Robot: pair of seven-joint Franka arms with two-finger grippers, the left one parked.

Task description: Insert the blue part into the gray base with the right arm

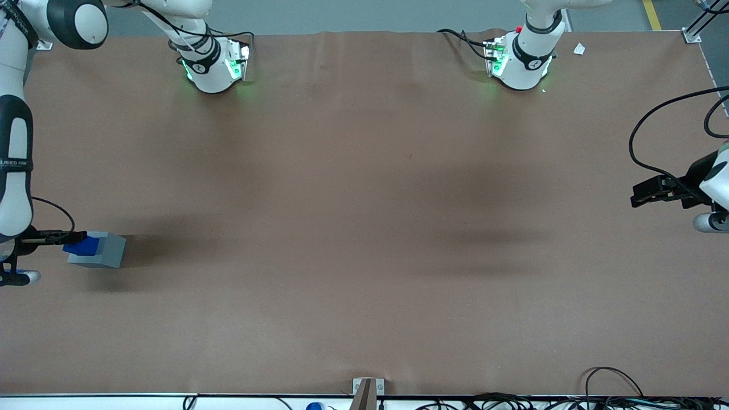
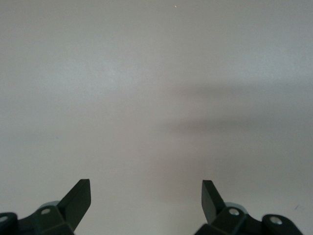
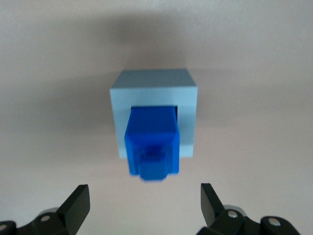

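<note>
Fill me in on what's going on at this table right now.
The right arm's gripper sits at the working arm's end of the table, fingers open and holding nothing. Right in front of it, the blue part is seated in the socket of the gray base, its stub end sticking out toward the gripper. The insertion looks done, though how fully it is pressed home can't be told.

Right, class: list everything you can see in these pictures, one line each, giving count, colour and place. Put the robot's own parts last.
blue part: one, bright blue, seated in the gray base's socket, stub end sticking out.
gray base: one, light gray, on the table at the working arm's end.
table: one, brown covering, under everything.
cables: several, black, along the table edge nearest the front camera.
right arm: one, white with dark panels, above the working arm's end of the table.
grippers: two, black, open, one just off the blue part, not touching it.
</note>
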